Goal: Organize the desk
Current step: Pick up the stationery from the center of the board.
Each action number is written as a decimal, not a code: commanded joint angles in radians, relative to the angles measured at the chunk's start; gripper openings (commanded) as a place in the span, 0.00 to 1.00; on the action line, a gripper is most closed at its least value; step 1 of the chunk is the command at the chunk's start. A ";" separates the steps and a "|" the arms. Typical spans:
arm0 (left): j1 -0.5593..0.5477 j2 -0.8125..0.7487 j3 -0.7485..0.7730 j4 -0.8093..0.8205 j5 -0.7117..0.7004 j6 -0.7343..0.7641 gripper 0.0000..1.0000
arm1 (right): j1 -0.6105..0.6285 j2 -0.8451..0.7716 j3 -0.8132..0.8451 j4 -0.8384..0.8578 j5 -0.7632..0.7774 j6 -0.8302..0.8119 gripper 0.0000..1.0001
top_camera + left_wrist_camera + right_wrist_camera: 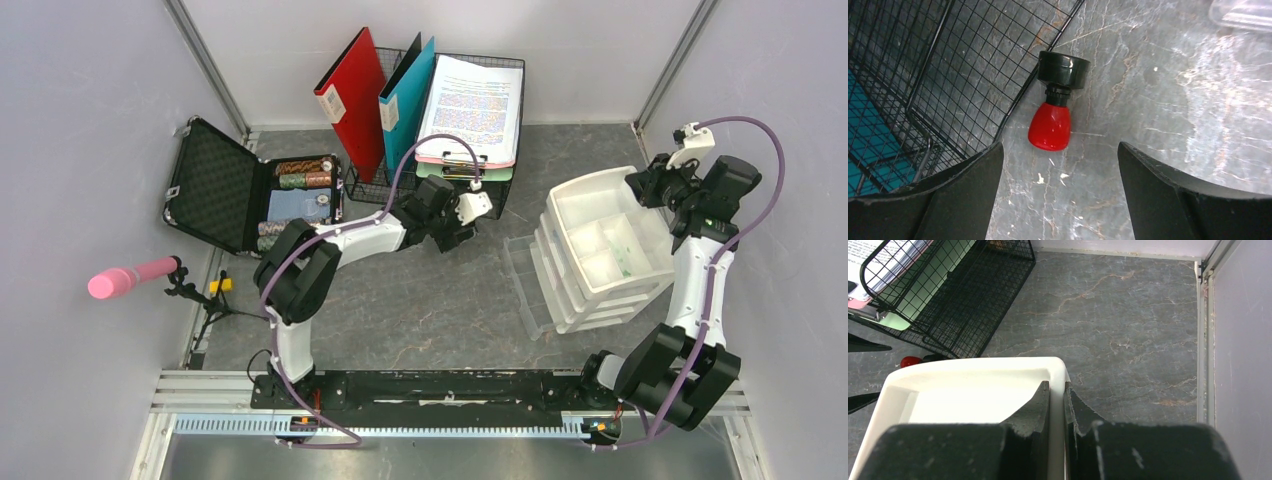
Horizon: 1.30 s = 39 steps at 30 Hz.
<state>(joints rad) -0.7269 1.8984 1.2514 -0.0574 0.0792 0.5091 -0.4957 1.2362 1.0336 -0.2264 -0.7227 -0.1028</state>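
Left gripper (1059,152) is hovering, jaws wide apart, over a red-knobbed stamp (1050,125) lying on the desk (1158,100) just beside the wire rack (948,75), apparently lining up a pick | right gripper (1057,387) is pinching the white drawer tray (973,371) at its far-right corner, likely steadying it for stowing.

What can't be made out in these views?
1. Top view: the red knob is hidden under the left arm.
2. Top view: print on the paper is too small to read.
3. Right wrist view: inside of the white tray is mostly covered by the right pincer pinching its wall, and cut by the bottom edge.
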 commanded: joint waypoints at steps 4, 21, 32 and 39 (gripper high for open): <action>-0.006 0.099 0.088 0.000 -0.047 0.143 0.88 | 0.004 0.096 -0.112 -0.107 -0.082 -0.094 0.05; -0.006 0.135 0.111 -0.013 -0.049 0.110 0.39 | 0.005 0.082 -0.139 -0.101 -0.128 -0.087 0.04; -0.009 -0.094 -0.082 -0.096 0.041 0.046 0.21 | 0.006 0.004 -0.151 -0.106 -0.150 -0.132 0.26; -0.052 -0.357 -0.263 -0.180 0.086 0.086 0.18 | 0.011 -0.014 -0.163 -0.104 -0.173 -0.158 0.65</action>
<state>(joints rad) -0.7456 1.6936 1.0435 -0.1917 0.1093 0.5957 -0.4908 1.1667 0.9516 -0.1402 -0.8841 -0.1883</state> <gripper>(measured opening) 0.436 0.561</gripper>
